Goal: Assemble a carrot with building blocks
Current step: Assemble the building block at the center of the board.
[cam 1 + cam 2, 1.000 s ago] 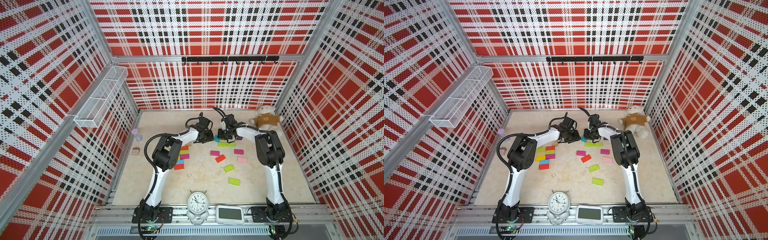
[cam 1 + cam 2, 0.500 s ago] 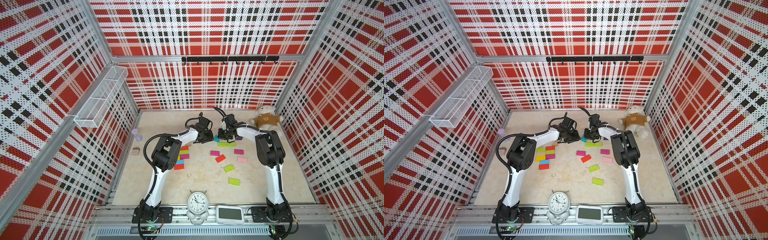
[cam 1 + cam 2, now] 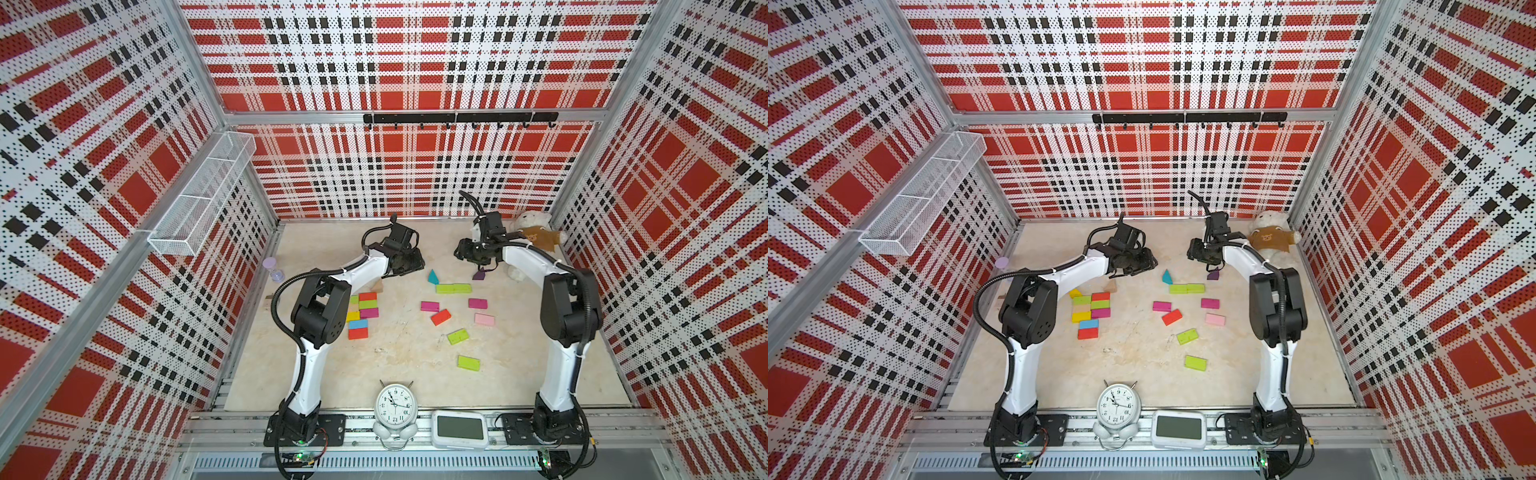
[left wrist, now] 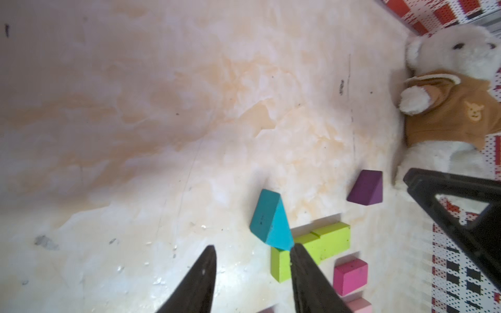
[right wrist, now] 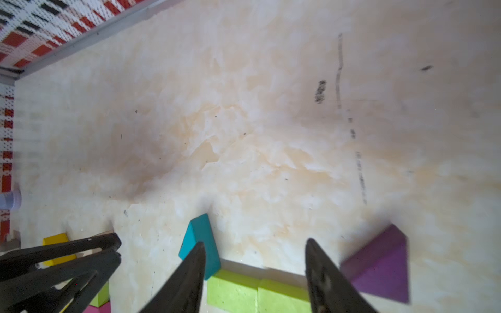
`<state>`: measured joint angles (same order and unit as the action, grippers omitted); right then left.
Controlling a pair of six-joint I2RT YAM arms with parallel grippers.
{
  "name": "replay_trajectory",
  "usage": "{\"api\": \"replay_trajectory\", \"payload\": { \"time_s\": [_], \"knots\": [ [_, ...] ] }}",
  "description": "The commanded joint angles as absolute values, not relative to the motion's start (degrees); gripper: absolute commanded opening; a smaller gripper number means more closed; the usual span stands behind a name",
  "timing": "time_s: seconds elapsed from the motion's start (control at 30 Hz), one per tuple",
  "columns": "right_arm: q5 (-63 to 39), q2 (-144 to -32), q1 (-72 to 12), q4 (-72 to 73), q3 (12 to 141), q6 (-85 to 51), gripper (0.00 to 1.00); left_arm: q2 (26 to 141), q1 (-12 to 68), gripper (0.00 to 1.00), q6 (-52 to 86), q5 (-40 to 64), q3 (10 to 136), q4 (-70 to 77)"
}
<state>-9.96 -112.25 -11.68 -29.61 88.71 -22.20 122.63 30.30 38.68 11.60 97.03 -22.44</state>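
Two lime blocks [image 3: 453, 288] lie end to end in a row, with a teal wedge [image 3: 433, 276] at one end and a purple wedge [image 3: 479, 274] near the other. My right gripper [image 5: 254, 242] hovers open above this row with nothing between its fingers. My left gripper [image 4: 253, 248] is also open and empty, just beside the teal wedge [image 4: 271, 225]. More building blocks lie loose: magenta [image 3: 429, 306], red [image 3: 441, 317], pink [image 3: 484, 319] and lime [image 3: 468, 363]. A packed cluster of coloured blocks [image 3: 361, 316] sits by the left arm.
A white teddy bear [image 3: 536, 237] sits in the back right corner behind the right arm. An hourglass [image 3: 274, 270] stands at the left wall. An alarm clock [image 3: 394, 405] and a digital timer [image 3: 459, 428] stand on the front rail.
My right gripper has gone from shut to open and drawn back a little from the lime row. The left gripper has risen a little.
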Motion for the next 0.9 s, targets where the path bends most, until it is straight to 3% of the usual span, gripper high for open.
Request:
{"api": "replay_trajectory", "payload": {
  "time_s": [0.0,0.17,0.37,0.57,0.87],
  "knots": [
    [-6.28,-108.84,-9.74,-31.08,86.01,-20.89,0.70,121.08,32.10,0.49,36.89,11.94,101.09,-23.24],
    [-4.20,-111.57,-7.39,-34.26,86.74,-20.74,0.76,122.44,32.65,0.50,37.57,12.97,102.84,-23.38],
    [-4.04,-116.19,-7.30,-34.50,88.83,-21.09,0.75,121.82,32.47,0.50,37.55,13.10,101.16,-23.34],
    [-4.97,-119.15,-7.38,-34.43,89.58,-22.06,0.69,121.38,31.95,0.51,37.63,13.57,98.91,-22.59],
    [-5.71,-120.26,-9.79,-34.04,89.48,-22.93,0.51,120.49,31.46,0.51,38.58,14.17,95.91,-20.40]
  ]
}}
